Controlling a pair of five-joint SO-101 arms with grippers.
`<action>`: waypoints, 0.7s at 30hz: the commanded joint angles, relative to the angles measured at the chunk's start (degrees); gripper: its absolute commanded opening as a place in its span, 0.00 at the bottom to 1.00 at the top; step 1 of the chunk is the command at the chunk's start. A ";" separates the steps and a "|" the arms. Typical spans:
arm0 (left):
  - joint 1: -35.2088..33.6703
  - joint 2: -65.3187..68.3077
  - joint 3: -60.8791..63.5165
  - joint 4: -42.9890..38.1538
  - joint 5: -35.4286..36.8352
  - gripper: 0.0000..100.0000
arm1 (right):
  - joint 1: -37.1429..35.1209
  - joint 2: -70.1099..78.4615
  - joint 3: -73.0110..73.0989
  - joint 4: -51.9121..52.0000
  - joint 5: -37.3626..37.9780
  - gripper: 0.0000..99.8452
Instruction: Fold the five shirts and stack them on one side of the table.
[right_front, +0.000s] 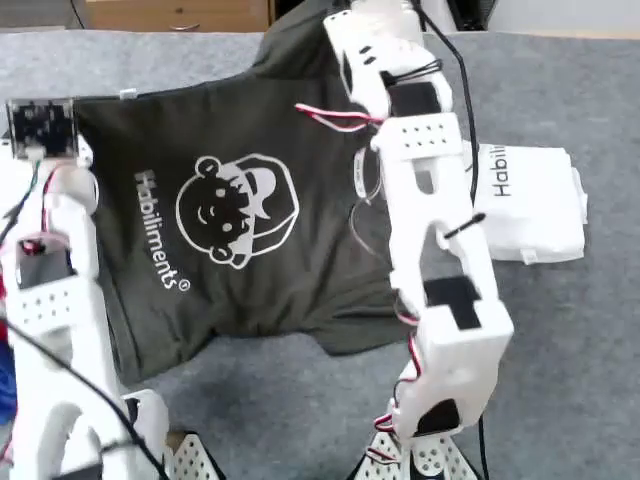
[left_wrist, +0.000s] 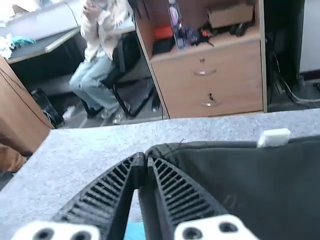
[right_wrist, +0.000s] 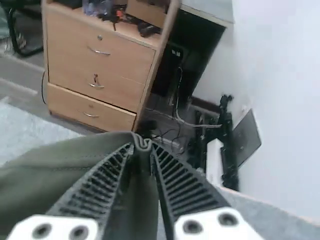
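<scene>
Pinching an edge of the dark shirt (right_front: 290, 290), the left gripper (left_wrist: 145, 160) has its ribbed fingers pressed together on the cloth. Its wrist view makes that grip plain, with a white tag (left_wrist: 274, 137) on the hem nearby. From the high view, the left arm (right_front: 55, 300) runs along the shirt's left side, and the shirt is held up by its far edge over the grey table (right_front: 560, 380), print showing. The right arm (right_front: 430, 200) stretches across the shirt's right side toward the far edge and hides part of the cloth. In its wrist view, the right gripper (right_wrist: 142, 146) is closed on a raised fold of the same shirt. A wooden cabinet (right_wrist: 95, 60) stands beyond the table. Just right of that arm, a folded white shirt (right_front: 530, 210) lies on the table.
</scene>
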 joint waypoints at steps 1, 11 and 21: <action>-0.57 7.91 -11.30 -1.41 0.70 0.03 | 0.97 1.89 -11.03 3.60 -3.16 0.01; -0.22 22.24 -39.60 24.35 0.35 0.03 | 1.58 11.65 -32.40 14.42 -3.25 0.01; -4.44 22.59 -39.69 32.26 0.79 0.03 | 2.46 14.64 -47.60 31.12 -3.34 0.01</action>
